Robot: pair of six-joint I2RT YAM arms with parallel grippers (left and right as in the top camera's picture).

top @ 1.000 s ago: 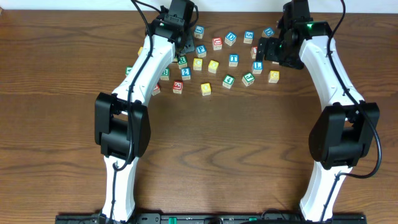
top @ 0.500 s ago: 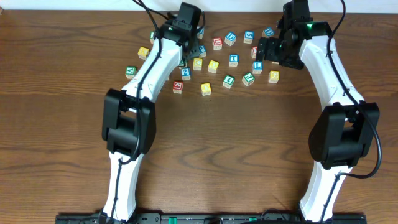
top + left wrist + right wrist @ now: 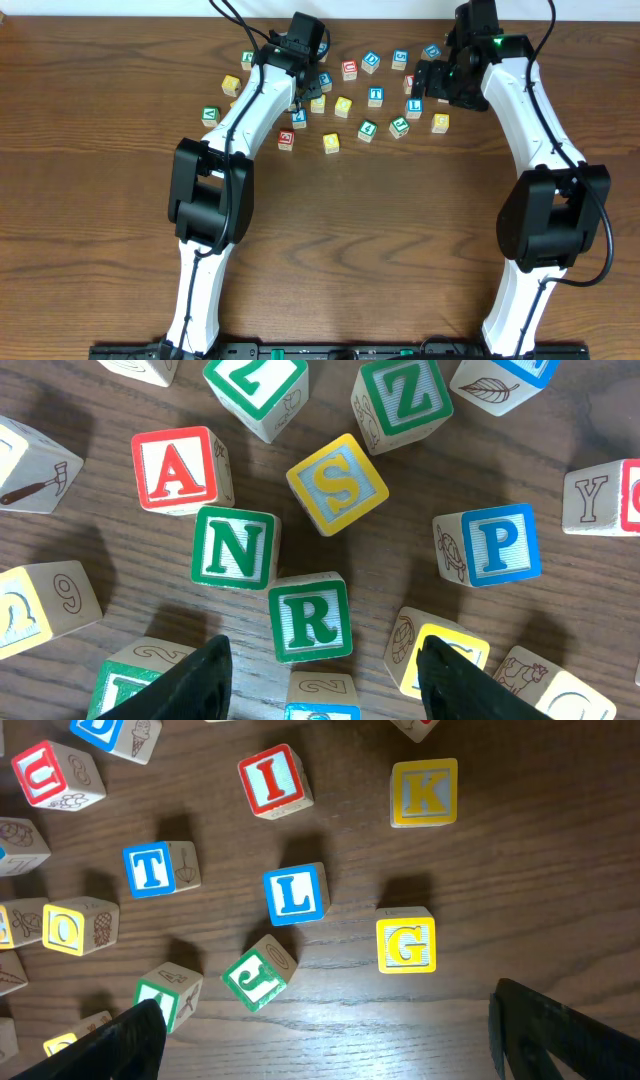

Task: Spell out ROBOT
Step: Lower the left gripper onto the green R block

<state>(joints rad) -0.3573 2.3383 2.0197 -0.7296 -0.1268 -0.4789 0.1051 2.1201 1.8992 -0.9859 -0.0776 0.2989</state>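
At left gripper (image 3: pixel 322 660): part open, gripping nothing, poised over green R block (image 3: pixel 310 617), which lies just ahead of the gap. Around it: one green N block (image 3: pixel 234 547), one red A block (image 3: pixel 176 468), one yellow S block (image 3: pixel 337 482), two green Z blocks (image 3: pixel 402 398). At right gripper (image 3: pixel 330 1020): wide open, empty, above one blue T block (image 3: pixel 150 870) and one yellow O block (image 3: pixel 65 927).

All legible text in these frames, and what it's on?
"A": red A-block
"N": green N-block
"R": green R-block
"S": yellow S-block
"Z": green Z-block
"P": blue P-block
"Y": cropped Y-block
"I": red I-block
"K": yellow K-block
"T": blue T-block
"L": blue L-block
"G": yellow G-block
"J": green J-block
"O": yellow O-block
"U": red U-block
Remaining faces and overhead letters: mostly cropped or too small.
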